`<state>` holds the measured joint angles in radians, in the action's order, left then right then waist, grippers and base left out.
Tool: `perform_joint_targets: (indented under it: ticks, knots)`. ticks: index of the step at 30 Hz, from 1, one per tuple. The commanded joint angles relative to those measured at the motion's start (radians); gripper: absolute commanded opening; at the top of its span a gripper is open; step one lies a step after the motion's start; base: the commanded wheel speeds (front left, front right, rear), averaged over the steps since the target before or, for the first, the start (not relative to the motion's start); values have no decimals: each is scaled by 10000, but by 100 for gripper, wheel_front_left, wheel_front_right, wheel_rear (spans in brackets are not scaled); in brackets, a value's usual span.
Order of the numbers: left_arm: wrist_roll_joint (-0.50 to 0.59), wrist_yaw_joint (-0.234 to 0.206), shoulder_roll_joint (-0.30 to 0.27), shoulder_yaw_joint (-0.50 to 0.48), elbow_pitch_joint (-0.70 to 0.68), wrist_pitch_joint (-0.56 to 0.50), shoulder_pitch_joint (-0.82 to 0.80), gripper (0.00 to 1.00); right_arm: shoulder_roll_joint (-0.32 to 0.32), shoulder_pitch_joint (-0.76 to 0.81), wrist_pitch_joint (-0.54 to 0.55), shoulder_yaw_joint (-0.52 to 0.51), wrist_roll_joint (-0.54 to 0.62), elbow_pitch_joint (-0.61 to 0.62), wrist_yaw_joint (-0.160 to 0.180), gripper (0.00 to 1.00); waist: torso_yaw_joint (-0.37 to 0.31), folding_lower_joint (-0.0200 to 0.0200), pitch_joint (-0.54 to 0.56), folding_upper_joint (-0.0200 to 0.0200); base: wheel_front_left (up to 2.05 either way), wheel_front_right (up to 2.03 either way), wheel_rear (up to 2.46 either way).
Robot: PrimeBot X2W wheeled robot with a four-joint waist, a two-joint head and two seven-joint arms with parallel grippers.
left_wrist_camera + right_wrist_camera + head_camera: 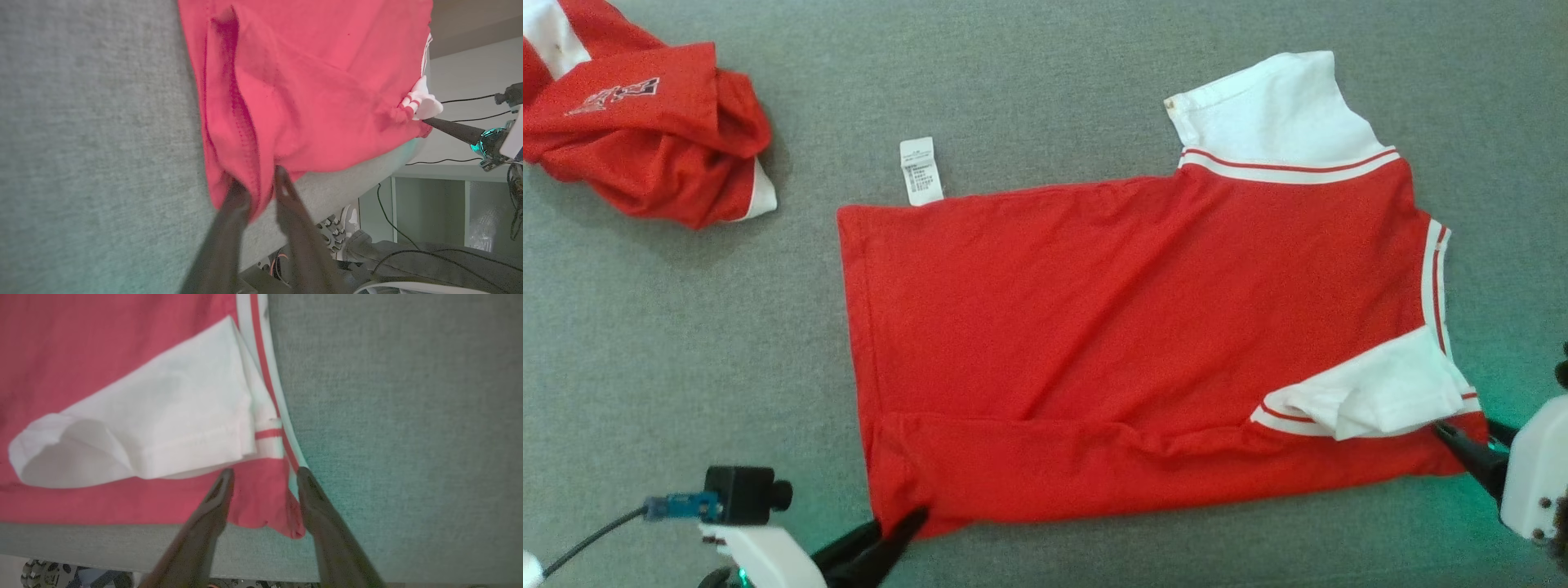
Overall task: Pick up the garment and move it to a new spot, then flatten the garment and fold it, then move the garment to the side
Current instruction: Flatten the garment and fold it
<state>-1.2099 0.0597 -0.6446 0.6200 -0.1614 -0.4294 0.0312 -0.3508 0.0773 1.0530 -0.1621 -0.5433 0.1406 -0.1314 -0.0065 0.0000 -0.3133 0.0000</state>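
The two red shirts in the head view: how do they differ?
The spread shirt lies opened out in the middle; the crumpled shirt is bunched at the far left. The spread shirt shows plain red cloth; the crumpled shirt shows a logo. Both are red with white parts.

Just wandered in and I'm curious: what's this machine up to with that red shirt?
A two-armed robot is working on a red shirt spread on a grey surface. Its left fingers pinch the near hem corner; its right fingers stand apart around the corner by the white sleeve. Another red garment lies crumpled aside.
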Motion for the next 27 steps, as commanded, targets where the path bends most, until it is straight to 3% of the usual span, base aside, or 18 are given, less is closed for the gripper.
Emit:
perform_joint_targets:
  ticks: [1, 6, 11, 14, 18, 20, 21, 27]
  knots:
    - [111, -77, -168, -367, -196, 231, 6, 100, -377, 54, -170, 32, -36, 490, 7, 100, 12, 0, 57, 0, 0, 0, 0]
    - [471, -453, -557, -966, -751, 943, 263, 100, -732, -497, -391, -466, -320, 1063, 7, 100, 72, 0, 128, 0, 0, 0, 0]
    - [980, -994, -794, -1667, -1223, 1194, -669, 100, -956, -2424, -733, -431, 79, 1445, 7, 100, 405, 0, -421, 0, 0, 0, 0]
    - [1370, -1216, -139, -1634, -657, 1162, -2166, 100, -758, -3973, -888, 91, 665, 837, 7, 100, 747, 0, -936, 0, 0, 0, 0]
    - [2103, -1378, 1167, -1128, 1034, 1190, -4348, 100, -527, -5708, -1099, 740, 1738, -583, 7, 100, 1329, 0, -1584, 0, 0, 0, 0]
    - [2442, -1255, 1771, -768, 1951, 1230, -5219, 100, -482, -6403, -1249, 904, 2211, -1333, 7, 100, 1578, 0, -1820, 0, 0, 0, 0]
    - [2442, -1255, 1771, -768, 1951, 1230, -5219, 100, -482, -6403, -1249, 904, 2211, -1333, 7, 100, 1578, 0, -1820, 0, 0, 0, 0]
    - [2715, -501, 2950, -49, 4052, 1304, -6555, 100, -73, -7659, -1994, 960, 3012, -3317, 7, 100, 1958, 0, -1975, 0, 0, 0, 0]
